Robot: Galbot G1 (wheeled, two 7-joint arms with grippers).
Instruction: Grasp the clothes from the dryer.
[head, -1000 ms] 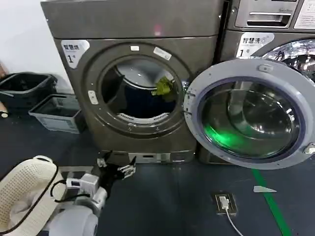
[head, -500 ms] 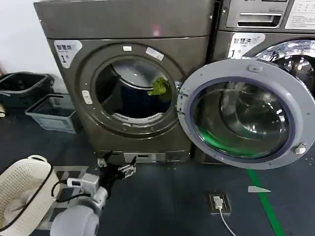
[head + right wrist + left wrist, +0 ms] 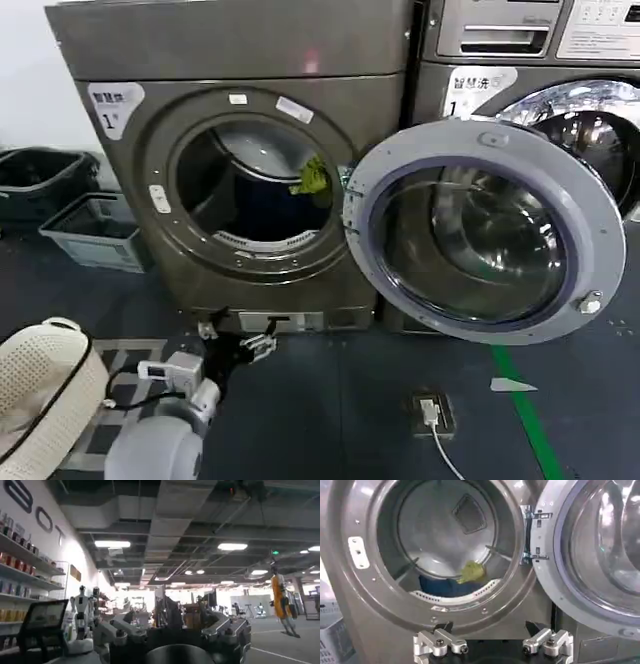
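While the dryer (image 3: 250, 160) sits further left than before, left gripper (image 3: 238, 345) hovers open.

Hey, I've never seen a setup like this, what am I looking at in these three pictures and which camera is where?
This is a two-armed robot facing laundry machines. The head view looks down from its head: the bronze-grey dryer stands with its round door swung open to the right, and a small yellow-green piece of clothes lies inside the drum above something dark blue. The left gripper hangs low in front of the dryer, open and holding nothing. Plastic baskets sit on the floor to the left.

The left wrist view, from that arm's wrist, looks into the drum at the clothes past the left gripper. The right wrist view looks away across the room and ceiling, with the right gripper open and empty.
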